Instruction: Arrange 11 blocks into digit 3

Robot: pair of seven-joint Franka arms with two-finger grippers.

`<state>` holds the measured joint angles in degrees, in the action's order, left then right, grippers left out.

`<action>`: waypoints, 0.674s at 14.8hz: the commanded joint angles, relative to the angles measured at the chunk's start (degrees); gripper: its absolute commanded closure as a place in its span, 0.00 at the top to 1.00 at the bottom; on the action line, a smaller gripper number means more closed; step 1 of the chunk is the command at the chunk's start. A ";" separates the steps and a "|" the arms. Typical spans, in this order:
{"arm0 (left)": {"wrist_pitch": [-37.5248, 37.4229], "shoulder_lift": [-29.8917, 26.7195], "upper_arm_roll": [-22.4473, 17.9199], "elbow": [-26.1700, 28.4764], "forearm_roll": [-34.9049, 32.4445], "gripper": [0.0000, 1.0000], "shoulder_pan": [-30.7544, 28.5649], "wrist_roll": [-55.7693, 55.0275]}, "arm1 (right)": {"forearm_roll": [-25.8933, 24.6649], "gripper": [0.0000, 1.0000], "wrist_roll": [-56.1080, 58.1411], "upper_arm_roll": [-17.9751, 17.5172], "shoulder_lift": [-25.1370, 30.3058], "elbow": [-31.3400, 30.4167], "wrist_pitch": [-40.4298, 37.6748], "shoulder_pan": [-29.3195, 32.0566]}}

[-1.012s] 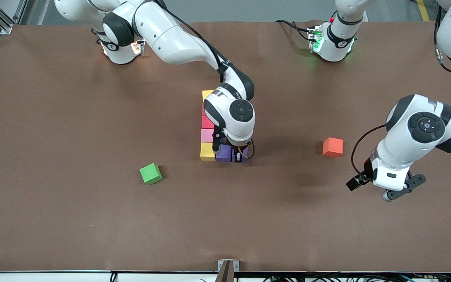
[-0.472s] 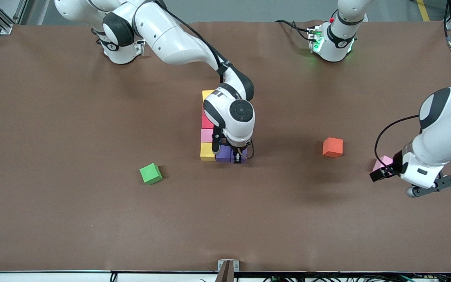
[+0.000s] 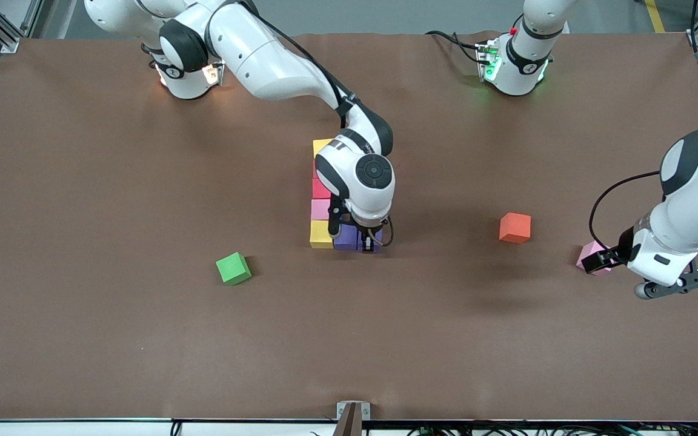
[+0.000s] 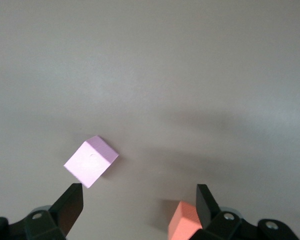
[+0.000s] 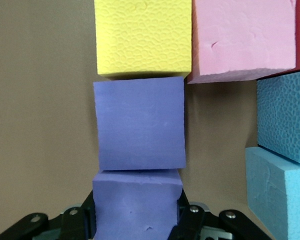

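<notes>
Left end effector (image 4: pixel 139 202) uncovered pink cube (image 3: pixel 591 254).

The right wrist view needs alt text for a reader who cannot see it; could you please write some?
The right pincer is shut on a purple block that touches a second purple block, next to a yellow block. Pink and light blue blocks lie beside them.

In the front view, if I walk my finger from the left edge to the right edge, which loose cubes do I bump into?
green cube → orange cube → loose pink cube, at the left arm's end of the table.
</notes>
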<state>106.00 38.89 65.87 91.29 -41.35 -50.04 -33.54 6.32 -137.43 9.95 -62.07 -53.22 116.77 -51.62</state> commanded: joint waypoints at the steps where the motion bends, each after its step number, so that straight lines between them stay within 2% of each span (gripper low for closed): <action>1: -4.82 -1.54 -0.04 -2.69 4.68 0.99 -0.76 7.15 | -0.95 0.00 -1.09 0.25 -0.95 1.54 -0.32 -0.32; 4: -10.80 -1.54 -1.00 -6.90 7.50 1.00 0.03 11.56 | -0.95 0.00 -1.09 0.16 -0.95 1.45 -0.41 -0.32; 6: -13.88 -1.89 -4.15 -9.63 8.29 1.00 3.61 13.40 | -0.96 0.00 -1.00 0.16 -0.95 1.36 -0.67 -0.32; 8: -14.86 -3.55 -11.86 -12.79 12.14 1.00 8.97 15.25 | -0.96 0.00 -1.00 0.16 -0.95 1.36 -0.67 -0.32; 10: -14.68 -7.76 -19.77 -12.81 18.29 1.00 12.32 20.06 | -0.95 0.00 -0.92 0.16 -0.86 1.36 -0.85 -0.24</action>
<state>92.73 36.07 53.78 79.56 -28.43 -41.73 -18.14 6.31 -137.43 9.93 -62.20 -53.22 116.55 -51.63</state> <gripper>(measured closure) 0.000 0.414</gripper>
